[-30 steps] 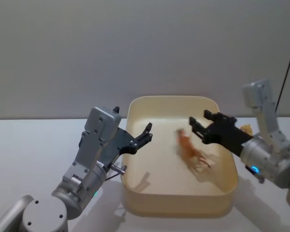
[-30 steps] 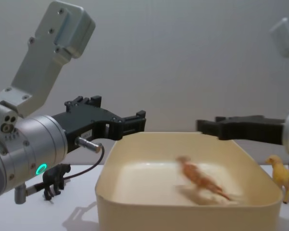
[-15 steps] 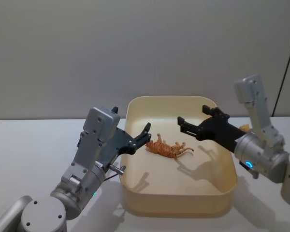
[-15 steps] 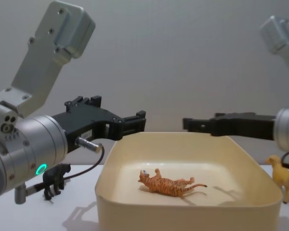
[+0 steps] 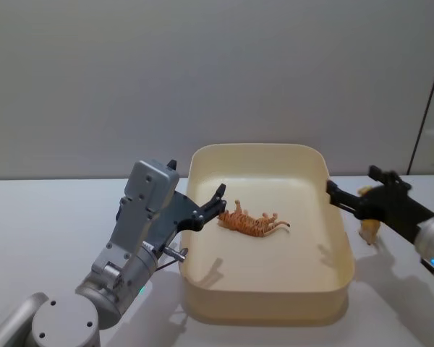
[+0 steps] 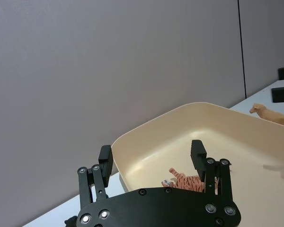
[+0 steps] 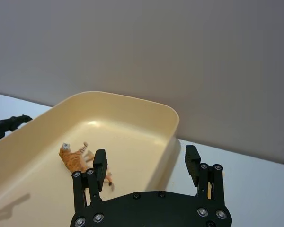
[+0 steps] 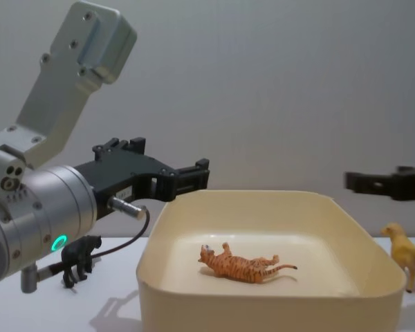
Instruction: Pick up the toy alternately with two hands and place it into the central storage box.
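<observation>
An orange striped tiger toy (image 5: 252, 222) lies on its side inside the cream central storage box (image 5: 260, 149), left of its middle; the chest view shows the tiger (image 8: 243, 265) on the box floor. My left gripper (image 5: 217, 204) hangs open and empty over the box's left rim, close to the tiger. My right gripper (image 5: 352, 182) is open and empty, just outside the box's right rim. In the right wrist view the right gripper (image 7: 146, 155) straddles that rim, with the tiger (image 7: 75, 160) beyond it.
A black animal toy (image 8: 79, 257) stands on the white table left of the box, behind my left arm. A yellow animal toy (image 8: 403, 252) stands on the table right of the box, below my right gripper. A plain grey wall is behind.
The tiger was tumbling in the box a second ago and now lies still on its side. My right gripper has pulled back to the right, out past the box rim. The left arm stayed put.
</observation>
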You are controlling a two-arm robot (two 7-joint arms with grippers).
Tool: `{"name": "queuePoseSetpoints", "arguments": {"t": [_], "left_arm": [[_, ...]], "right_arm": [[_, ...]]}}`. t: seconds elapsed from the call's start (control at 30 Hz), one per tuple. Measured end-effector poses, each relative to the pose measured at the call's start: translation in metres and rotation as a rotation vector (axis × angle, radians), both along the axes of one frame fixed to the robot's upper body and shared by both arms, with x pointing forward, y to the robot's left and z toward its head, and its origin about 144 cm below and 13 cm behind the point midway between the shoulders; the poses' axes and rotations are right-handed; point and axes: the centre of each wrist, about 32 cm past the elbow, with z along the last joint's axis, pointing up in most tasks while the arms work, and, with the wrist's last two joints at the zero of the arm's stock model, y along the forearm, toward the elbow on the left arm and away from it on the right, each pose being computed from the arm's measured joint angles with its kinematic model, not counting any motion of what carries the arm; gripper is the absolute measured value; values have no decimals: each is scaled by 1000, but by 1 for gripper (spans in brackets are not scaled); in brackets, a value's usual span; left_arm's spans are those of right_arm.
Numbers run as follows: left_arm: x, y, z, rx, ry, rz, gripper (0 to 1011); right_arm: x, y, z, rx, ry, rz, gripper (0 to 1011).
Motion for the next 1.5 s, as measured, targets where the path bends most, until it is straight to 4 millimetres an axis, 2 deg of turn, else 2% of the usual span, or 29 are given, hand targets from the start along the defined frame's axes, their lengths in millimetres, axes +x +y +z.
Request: {"name": "queuePoseSetpoints", "arguments": {"t": [0.27, 0.63, 1.0, 1.5], "left_arm": [[0, 0, 0, 0, 0, 0, 1001], [0, 0, 0, 0, 0, 0, 1001], [0, 0, 0, 0, 0, 0, 1001], [0, 0, 0, 0, 0, 0, 1001]], "right_arm": [[-23, -21, -3, -19, 37, -58, 1001], [-30, -30, -9, -51, 72, -117, 1001], [-14, -26, -24, -79, 109, -176, 1001], [22, 0, -49, -125, 159, -190, 1001]]}}
